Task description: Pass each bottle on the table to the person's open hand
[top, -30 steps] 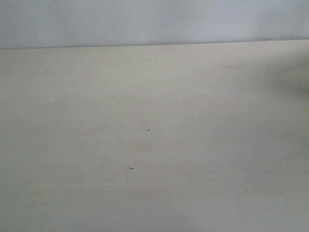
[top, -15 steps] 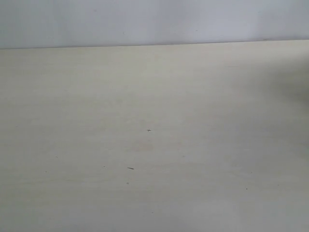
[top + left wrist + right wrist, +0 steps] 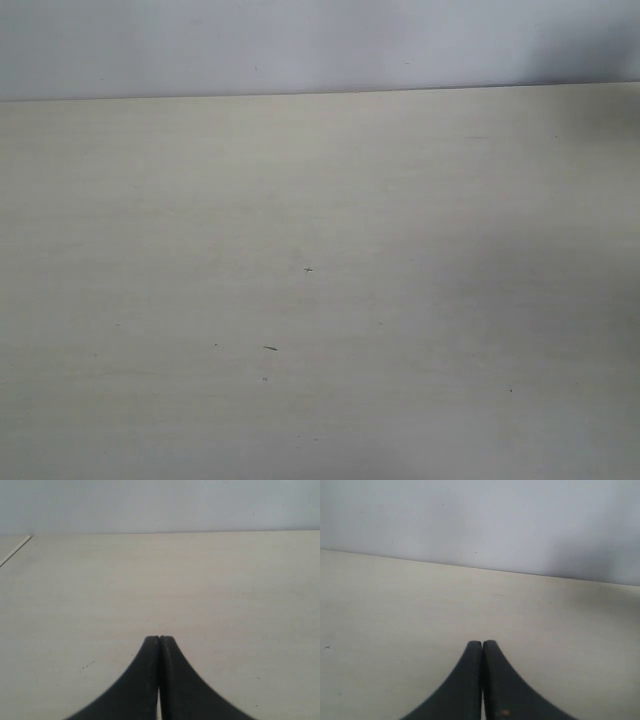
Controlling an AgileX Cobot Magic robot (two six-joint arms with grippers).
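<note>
Only the pale beige table [image 3: 320,250] fills the exterior view; no bottle and no person's hand shows in any view. Neither gripper appears in the exterior view. In the left wrist view my left gripper [image 3: 159,638] is shut, its black fingers pressed together over bare table [image 3: 225,590] with nothing between them. In the right wrist view my right gripper [image 3: 482,642] is likewise shut and holds nothing, above the table [image 3: 395,605].
A grey-white wall [image 3: 300,45] rises behind the table's far edge. A soft shadow [image 3: 590,60] darkens the wall and table at the exterior view's upper right. A thin pale strip [image 3: 15,550] lies at the table's edge in the left wrist view.
The shadow at the right of the exterior view has shifted upward onto the wall and far corner. Nothing else has moved.
</note>
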